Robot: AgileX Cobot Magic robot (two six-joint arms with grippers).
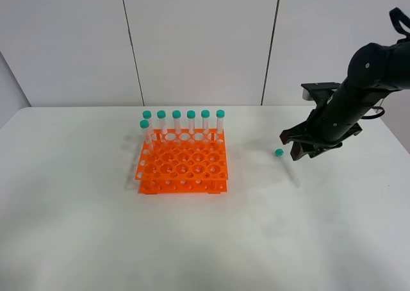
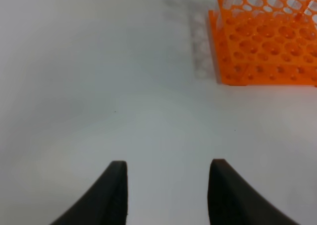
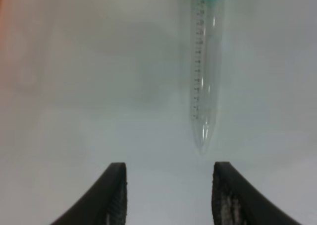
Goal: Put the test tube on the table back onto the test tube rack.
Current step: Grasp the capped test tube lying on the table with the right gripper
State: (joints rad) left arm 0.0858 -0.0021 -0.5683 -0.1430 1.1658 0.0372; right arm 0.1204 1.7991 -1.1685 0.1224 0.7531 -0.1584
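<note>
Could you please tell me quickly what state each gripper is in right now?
Left gripper: open, holding nothing.
Right gripper: open, empty; the test tube lies just ahead of it, untouched.

Teal-capped test tube lies flat on table, right of orange rack.

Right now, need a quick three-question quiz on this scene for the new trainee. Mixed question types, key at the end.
1. Count: how many standing tubes are in the orange rack?
2. Pick one: the loose tube lies A) flat on the table, B) in a hole of the rack, C) between gripper fingers.
3. True or false: the right gripper is open and holds nothing.

Key
1. Seven: six along the back row, and one just in front of that row's left end.
2. A
3. True
</note>
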